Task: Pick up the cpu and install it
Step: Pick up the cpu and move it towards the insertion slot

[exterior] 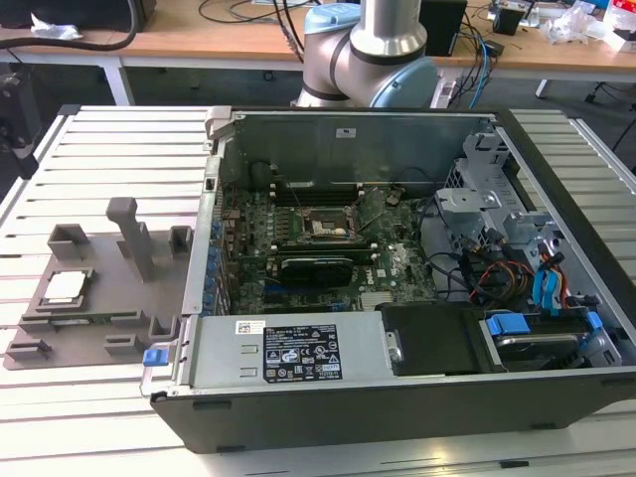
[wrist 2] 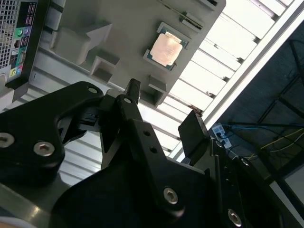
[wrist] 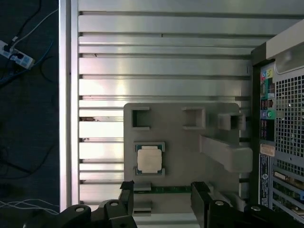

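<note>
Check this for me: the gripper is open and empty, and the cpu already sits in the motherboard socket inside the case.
Not right. The cpu lies on the grey tray beside the case, not in the socket, as the first wrist view shows. The gripper is open and empty, as stated.

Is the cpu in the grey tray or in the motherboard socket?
In the grey tray: the cpu lies flat in its recess, outside the computer case.
</note>
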`<state>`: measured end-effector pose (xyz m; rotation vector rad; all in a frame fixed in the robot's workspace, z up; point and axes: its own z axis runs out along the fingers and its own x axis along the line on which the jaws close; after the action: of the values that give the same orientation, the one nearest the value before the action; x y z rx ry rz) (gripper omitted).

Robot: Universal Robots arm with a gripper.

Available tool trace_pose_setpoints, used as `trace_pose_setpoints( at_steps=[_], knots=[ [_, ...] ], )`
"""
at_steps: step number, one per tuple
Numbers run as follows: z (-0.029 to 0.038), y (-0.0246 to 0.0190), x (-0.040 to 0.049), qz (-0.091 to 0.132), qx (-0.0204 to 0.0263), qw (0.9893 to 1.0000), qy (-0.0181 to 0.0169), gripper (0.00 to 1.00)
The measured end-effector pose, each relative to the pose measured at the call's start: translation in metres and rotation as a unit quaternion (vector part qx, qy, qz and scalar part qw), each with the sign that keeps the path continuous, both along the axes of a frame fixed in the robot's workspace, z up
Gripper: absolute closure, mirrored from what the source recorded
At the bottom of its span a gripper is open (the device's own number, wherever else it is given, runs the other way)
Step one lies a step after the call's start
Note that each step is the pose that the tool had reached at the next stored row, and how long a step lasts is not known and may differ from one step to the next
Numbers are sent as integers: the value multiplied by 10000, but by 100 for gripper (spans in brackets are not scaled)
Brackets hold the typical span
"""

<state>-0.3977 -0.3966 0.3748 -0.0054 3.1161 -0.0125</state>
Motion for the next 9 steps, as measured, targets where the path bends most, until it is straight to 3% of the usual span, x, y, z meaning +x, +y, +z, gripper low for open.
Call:
trace_pose_setpoints(
  at_steps=[9],
  knots=[
    [-68,0,0,0,0,10000,0,40]
  ],
)
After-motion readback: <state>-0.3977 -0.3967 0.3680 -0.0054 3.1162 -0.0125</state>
